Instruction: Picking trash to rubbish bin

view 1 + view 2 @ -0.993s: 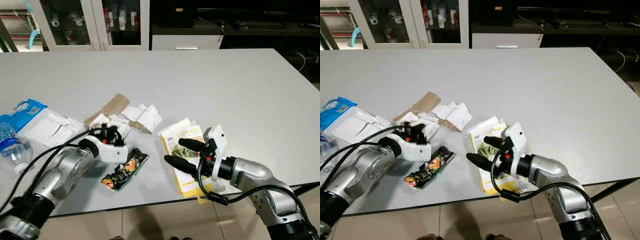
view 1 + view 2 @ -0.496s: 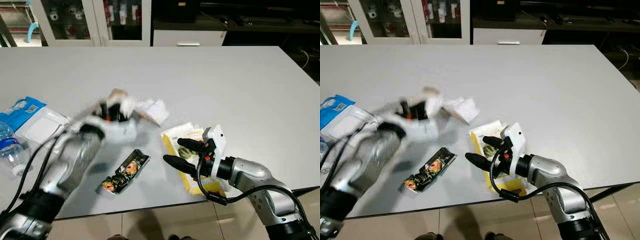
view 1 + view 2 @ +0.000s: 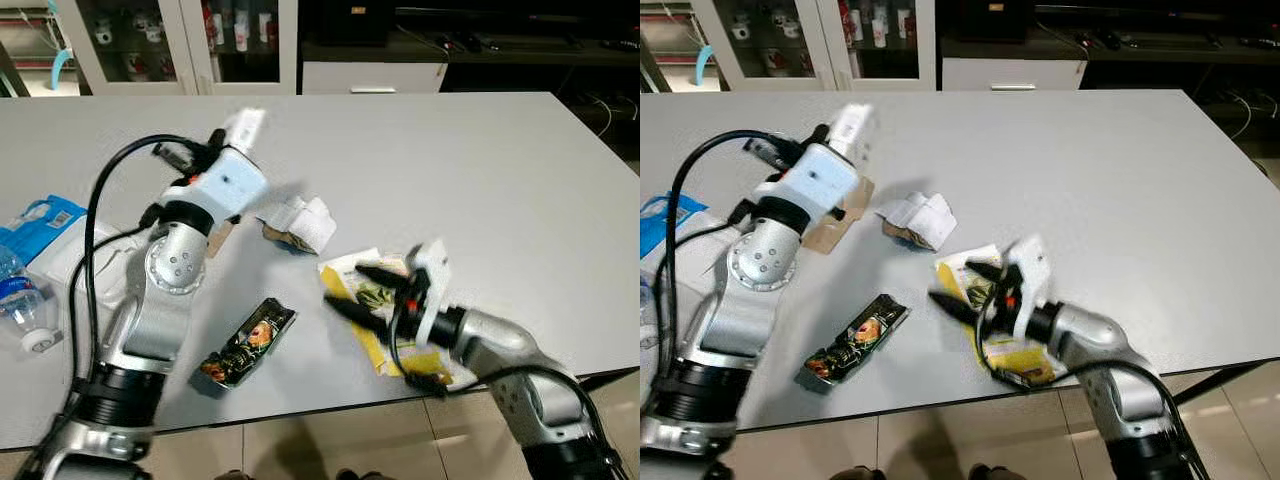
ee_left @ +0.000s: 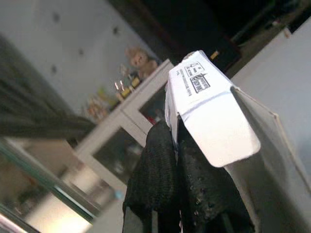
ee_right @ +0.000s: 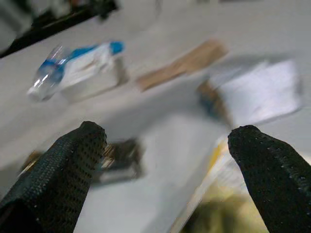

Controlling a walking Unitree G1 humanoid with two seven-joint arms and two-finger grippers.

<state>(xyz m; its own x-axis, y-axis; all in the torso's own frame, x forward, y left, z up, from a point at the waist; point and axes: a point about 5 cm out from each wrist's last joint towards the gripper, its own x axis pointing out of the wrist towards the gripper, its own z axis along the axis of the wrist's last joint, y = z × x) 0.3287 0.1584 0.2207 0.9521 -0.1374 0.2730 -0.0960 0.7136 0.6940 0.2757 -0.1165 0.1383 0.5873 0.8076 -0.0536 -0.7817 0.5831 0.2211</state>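
Observation:
My left gripper (image 4: 176, 131) is raised above the table's left half, shut on a white folded piece of paper trash (image 4: 206, 104); the piece (image 3: 245, 125) sticks up past the wrist. My right gripper (image 3: 345, 288) hovers open, low over a yellow printed packet (image 3: 385, 335) near the front edge. A dark snack wrapper (image 3: 248, 343) lies to its left. A crumpled white piece of card packaging lies beyond the packet, and a brown cardboard scrap (image 3: 835, 228) lies under my left arm.
A blue-and-white pack (image 3: 45, 222) and a plastic bottle (image 3: 20, 300) lie at the left edge of the grey table (image 3: 460, 160). Glass-door cabinets (image 3: 180, 40) stand behind it. The table's far and right parts are bare.
My left arm rose from the table with the white piece in its fingers. My right gripper slid a little left over the yellow packet, still open.

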